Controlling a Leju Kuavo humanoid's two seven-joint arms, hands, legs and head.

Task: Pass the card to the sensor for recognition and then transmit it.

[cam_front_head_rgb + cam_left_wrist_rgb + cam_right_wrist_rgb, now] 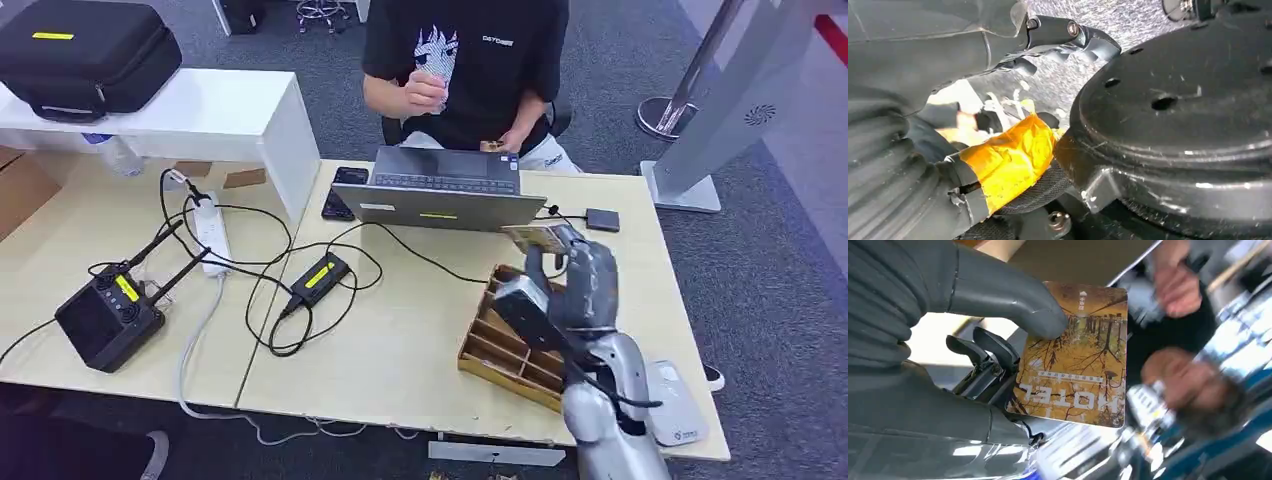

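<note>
Above the far end of the wooden divider tray (pixel 505 352), the right hand (pixel 575 280) is raised on its silver arm and pinches a hotel card (pixel 535 238) at its fingertips. From the wrist camera the grip is plain: the thick grey thumb (pixel 1013 302) presses on the printed face of the card (pixel 1075 355) near one corner, while darker fingers (pixel 985 352) back it from behind, so the hand is clamped on the card and the rest of the card stands free of it. That face carries an autumn forest picture and the word HOTEL. Seen from the head, the card sits just beyond the fingertips, close to the near edge of the open laptop (pixel 440 190), whether touching it or just short of it I cannot tell, and near a small dark square device (pixel 602 220) lying on the table (pixel 400 340) just to the hand's right. Beyond the laptop a person in a black T-shirt (pixel 470 60) sits facing the robot, hands lifted; those hands appear blurred past the card in the wrist picture. Under the forearm, by the table's near right corner, lies a white pad-like unit (pixel 680 405). The left hand (pixel 923 60) hangs beside dark robot bodywork; whether its fingers are apart or together cannot be told.
</note>
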